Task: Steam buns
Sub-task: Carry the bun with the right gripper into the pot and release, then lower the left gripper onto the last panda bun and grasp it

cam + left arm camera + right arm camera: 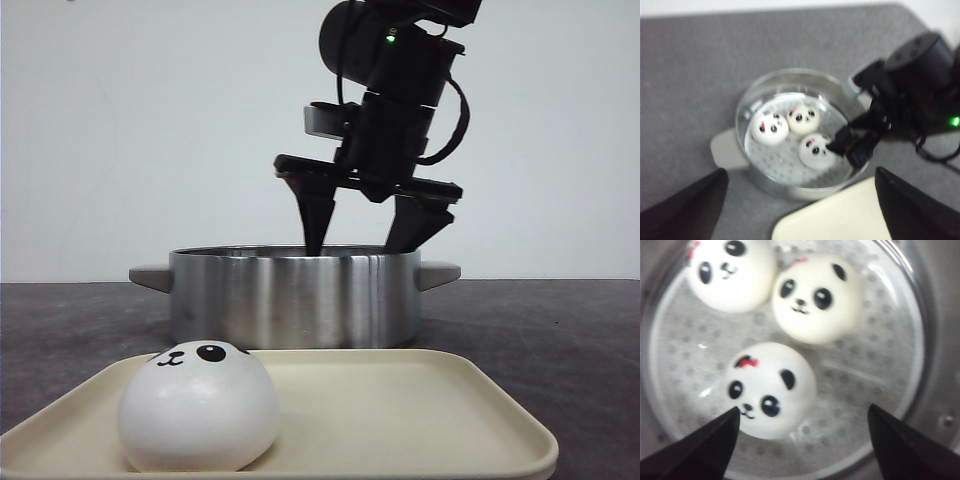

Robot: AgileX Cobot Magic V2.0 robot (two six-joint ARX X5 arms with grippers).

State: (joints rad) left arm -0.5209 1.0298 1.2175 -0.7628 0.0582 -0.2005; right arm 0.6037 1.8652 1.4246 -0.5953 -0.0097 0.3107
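One white panda bun [199, 407] sits on the cream tray [400, 420] at the front left. Three more panda buns lie in the steel steamer pot [294, 296]: in the right wrist view they are one [771, 390] nearest the fingers, one [816, 297] beyond it and one [730, 272] beside that. They also show in the left wrist view [770, 128], [802, 119], [816, 151]. My right gripper [365, 232] is open and empty, fingertips at the pot's rim above the nearest bun. My left gripper [800, 200] is open and empty, high above the pot and tray.
The pot has two grey side handles [150, 276] and a perforated steamer floor [865, 365]. The tray's corner [835, 220] lies close in front of the pot. The table is a dark grey mat [700, 75] with a white wall behind.
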